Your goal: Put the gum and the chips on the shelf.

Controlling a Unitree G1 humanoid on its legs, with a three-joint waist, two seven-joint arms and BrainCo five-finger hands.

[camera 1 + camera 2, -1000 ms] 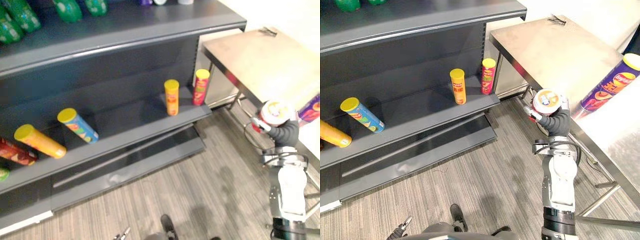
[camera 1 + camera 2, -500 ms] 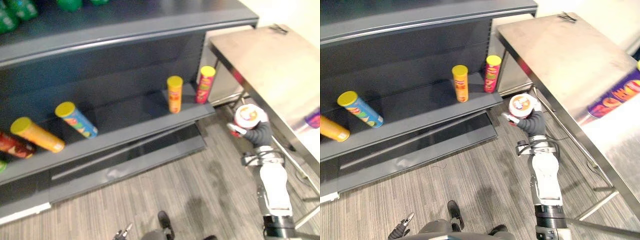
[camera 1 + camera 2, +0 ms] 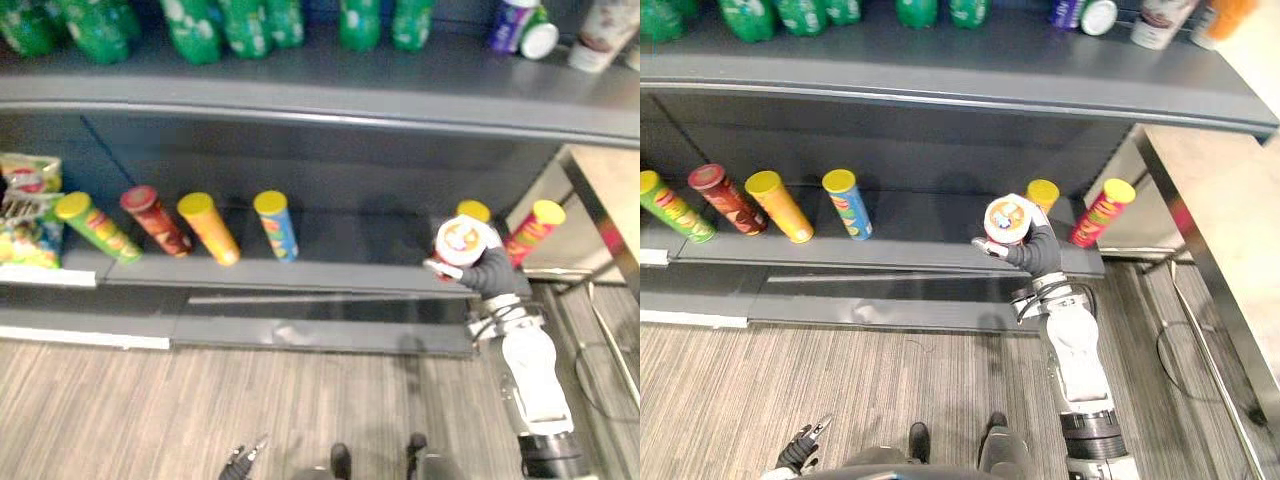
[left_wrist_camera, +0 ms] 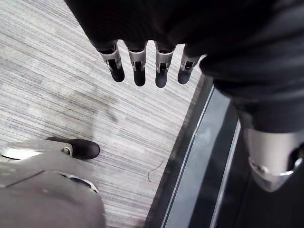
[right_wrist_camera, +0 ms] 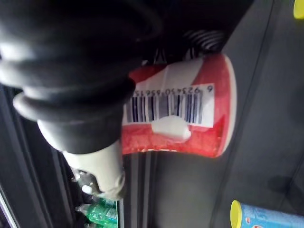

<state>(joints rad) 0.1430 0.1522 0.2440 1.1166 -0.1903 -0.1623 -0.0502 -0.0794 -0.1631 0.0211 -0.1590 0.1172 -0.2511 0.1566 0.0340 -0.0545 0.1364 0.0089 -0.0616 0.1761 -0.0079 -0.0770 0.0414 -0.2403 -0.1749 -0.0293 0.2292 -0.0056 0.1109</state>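
At the front edge of the middle shelf [image 3: 920, 255], the robot's right hand [image 3: 1028, 252] holds a short red-and-white canister [image 3: 1008, 218] up with its white lid facing the head camera. The fingers and thumb are curled round the canister's body. In the right wrist view the canister's side carries a barcode, with dark shelf surface behind it. It seems to be held clear of the shelf board, though the angle makes contact hard to judge.

Six tall chip cans stand or lean on the same shelf. From the robot's left they are a green can [image 3: 675, 208], a dark red can [image 3: 728, 198], a yellow-orange can [image 3: 780, 205] and a blue can [image 3: 848, 203] (the last two have yellow lids). An orange can [image 3: 1043, 192] sits just behind the held canister, and a pink-red can [image 3: 1102, 212] leans near the shelf's right end. Snack bags [image 3: 25, 215] sit at the far left.

The top shelf [image 3: 940, 60] carries a row of green bottles [image 3: 200, 25]. A steel table [image 3: 1230, 230] stands to the right of the shelving.

The left hand [image 4: 138, 66] hangs low over the grey wood-grain floor [image 3: 840, 370], its fingers straight and relaxed, holding nothing.
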